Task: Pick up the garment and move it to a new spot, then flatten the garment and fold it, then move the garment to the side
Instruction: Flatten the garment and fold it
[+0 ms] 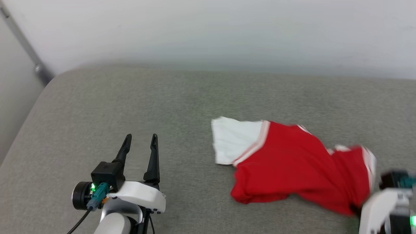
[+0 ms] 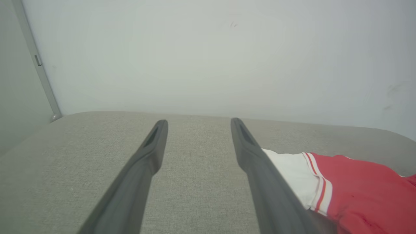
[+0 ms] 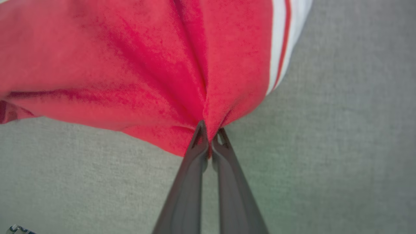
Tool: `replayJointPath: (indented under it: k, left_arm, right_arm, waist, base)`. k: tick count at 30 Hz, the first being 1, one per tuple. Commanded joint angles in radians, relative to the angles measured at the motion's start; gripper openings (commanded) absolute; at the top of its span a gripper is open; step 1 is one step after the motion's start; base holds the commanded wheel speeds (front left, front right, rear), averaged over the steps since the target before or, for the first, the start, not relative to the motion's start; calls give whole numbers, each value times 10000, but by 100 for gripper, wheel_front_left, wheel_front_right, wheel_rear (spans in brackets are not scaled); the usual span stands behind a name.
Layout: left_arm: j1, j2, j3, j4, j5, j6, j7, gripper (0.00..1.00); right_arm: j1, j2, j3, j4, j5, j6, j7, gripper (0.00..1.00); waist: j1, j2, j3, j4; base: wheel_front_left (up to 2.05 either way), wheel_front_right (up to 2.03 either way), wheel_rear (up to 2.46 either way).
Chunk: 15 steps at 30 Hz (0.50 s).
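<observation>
The bright red soft-fabric garment with white sleeves and red-white striped trim [image 1: 286,162] is bunched and folded over itself; its front is hidden, and whether it bears writing cannot be told from the folds that show. In the head view its right end is blurred and partly covered by a white arm housing, itself cut off at the lower right corner. In the left wrist view the garment [image 2: 357,188] is cut off by the right and bottom edges and partly hidden behind one dark finger; in the right wrist view the garment [image 3: 130,65] runs past the top and left edges.

The garment is spread on the right half of a grey woven-fabric padded surface [image 1: 130,97], one white sleeve pointing towards the middle. The jaws of the right gripper [image 3: 211,130] are seen pressed together on a pinched ridge of red cloth at the garment's near edge, beside the striped trim; creases fan out from the pinch. The left gripper [image 1: 141,137] is held over bare surface, well apart from the white sleeve; its jaws [image 2: 199,123] stand wide with nothing between them.

A pale plain wall [image 1: 208,29] is seen behind the surface; a grey pipe [image 1: 22,42] runs down its left corner.
</observation>
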Motion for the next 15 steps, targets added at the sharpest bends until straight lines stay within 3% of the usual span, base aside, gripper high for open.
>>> replayJointPath:
  k: [1, 2, 3, 8, 15]
  left_arm:
    - [160, 95, -2, -73, -48, 36, 50, 100]
    - [224, 131, 22, -115, -67, 71, 75, 100]
    - [241, 154, 35, -151, -85, 96, 124, 100]
    - [470, 267, 94, -315, -140, 206, 294, 100]
    - [794, 398, 147, -428, -252, 319, 471, 100]
  right_arm:
    - [505, 349, -353, 74, -39, -7, -38, 10]
    - [846, 556, -644, 124, -96, -5, -90, 51]
    - [1149, 656, -875, 200, -284, -7, -115, 100]
    - [1824, 1406, -1578, -219, -552, -11, -820, 100]
    - [1552, 1895, -2286, -2122, -1331, -7, -3329, 100]
  waist:
    - [0, 0, -170, -286]
    - [0, 0, -180, -363]
    - [0, 0, -182, -426]
    - [0, 0, -302, -668]
    - [0, 0, -588, -802]
  base:
    - [0, 0, 0]
    - [0, 0, 0]
    - [0, 0, 0]
    - [0, 0, 0]
    - [0, 0, 0]
